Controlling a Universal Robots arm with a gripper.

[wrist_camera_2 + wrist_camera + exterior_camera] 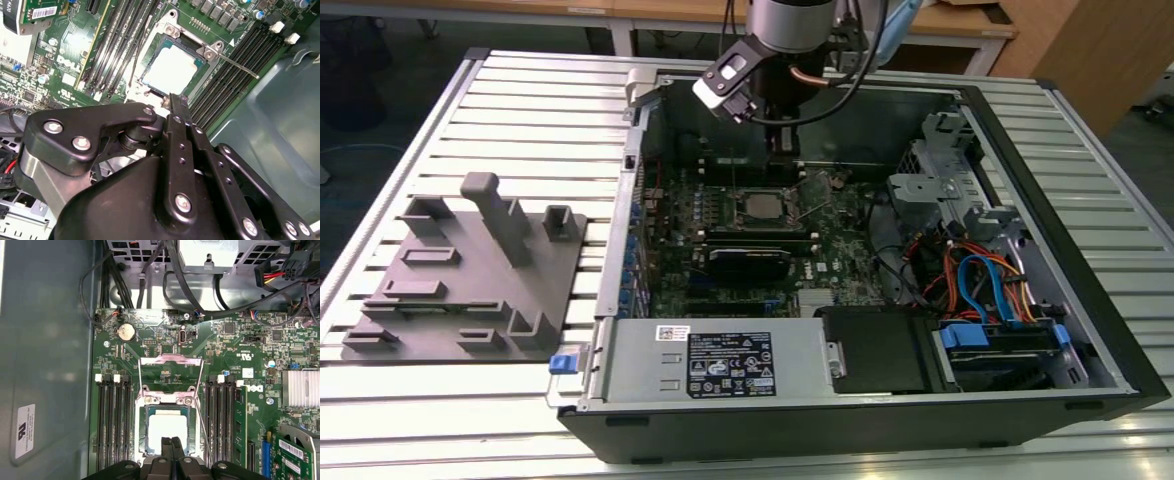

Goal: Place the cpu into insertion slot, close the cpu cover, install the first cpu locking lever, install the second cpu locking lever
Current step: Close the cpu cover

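In both wrist views the gripper covers the near edge of the insertion slot, and in the exterior view its tips are hard to make out against the dark case wall. The cpu, a flat square chip with a pale silver top, sits in the insertion slot. The cpu cover is raised open on the side away from the 2 fingers, which are pressed together, holding nothing, just above the slot's edge. The slot is on the motherboard inside the open computer case, which rests on a slatted table beside a grey fixture tray.
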